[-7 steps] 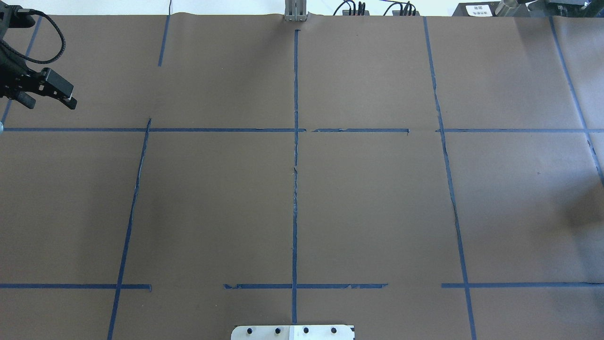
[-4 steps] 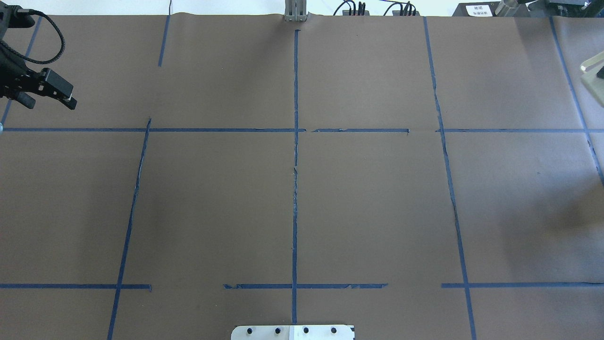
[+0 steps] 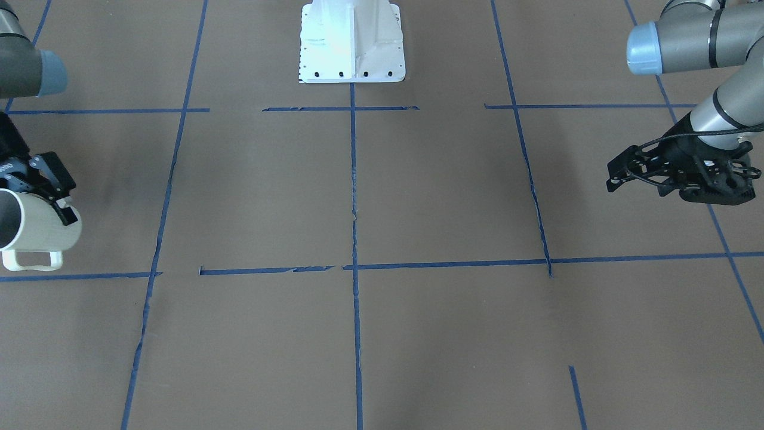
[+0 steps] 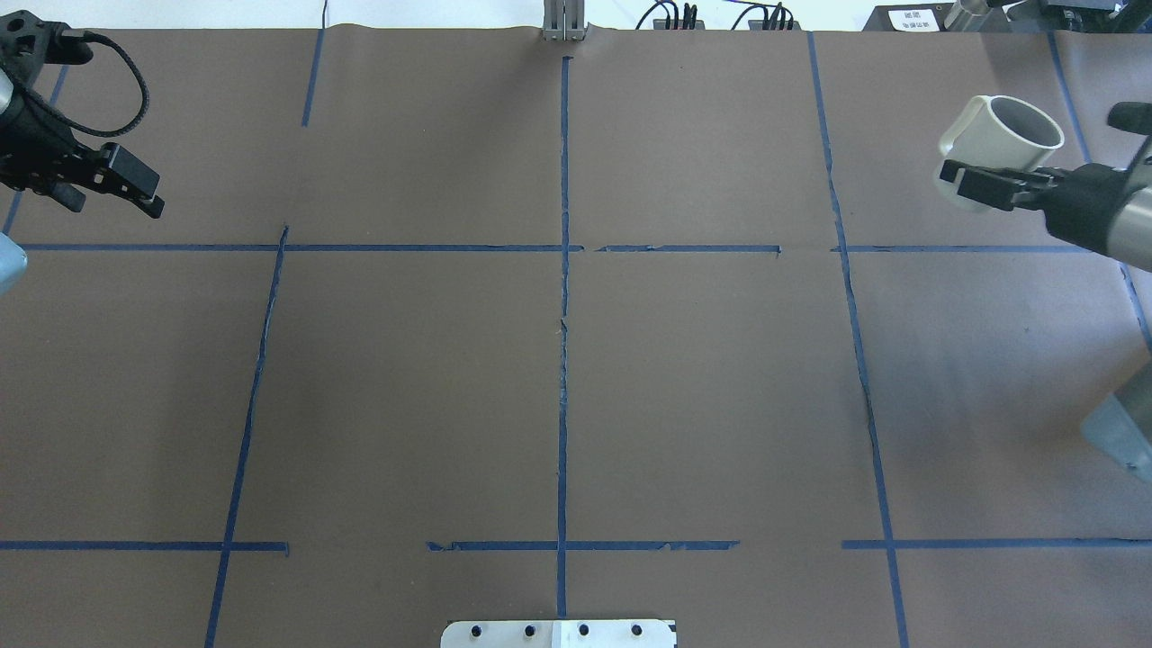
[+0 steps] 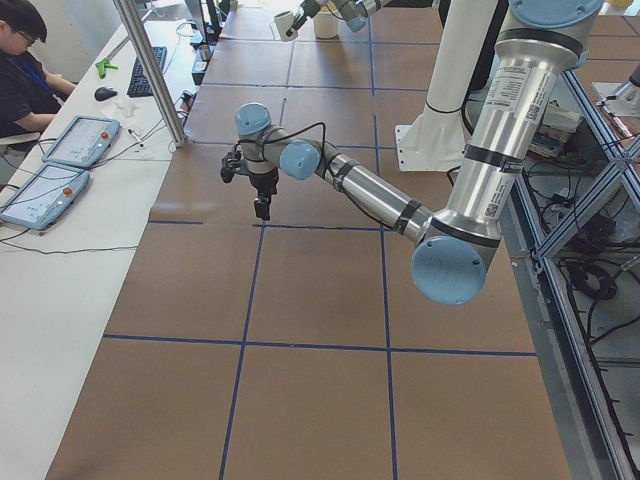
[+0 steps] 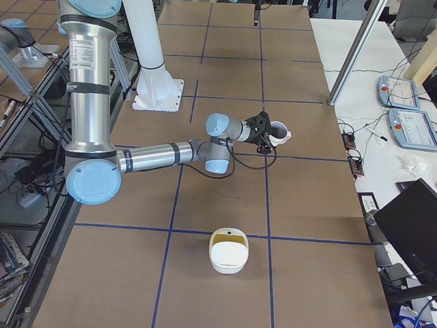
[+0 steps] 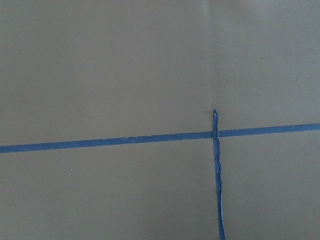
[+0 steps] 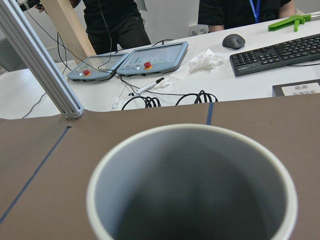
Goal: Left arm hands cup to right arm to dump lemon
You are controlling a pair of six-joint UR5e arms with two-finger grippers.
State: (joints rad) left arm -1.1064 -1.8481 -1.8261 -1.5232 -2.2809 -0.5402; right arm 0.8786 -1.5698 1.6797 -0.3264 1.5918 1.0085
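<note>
Where the table's (image 6: 225, 198) right end lies nearest, a white bowl (image 6: 229, 256) with a yellowish inside sits on the brown cover. Whether that yellow is the lemon I cannot tell. Farther along, the right arm (image 6: 157, 154) stretches out over the table. The right gripper (image 4: 983, 180) is clamped across the side of the cup (image 4: 1003, 135) and holds it tilted above the surface. The cup's cream handle is turned down toward the table, and the wrist view looks straight into its grey inside. Farthest off, near the opposite end, the left arm (image 5: 370, 190) hangs the left gripper (image 4: 106, 191) over a crossing of blue tape lines (image 7: 216, 134), its fingers spread apart with nothing between them.
</note>
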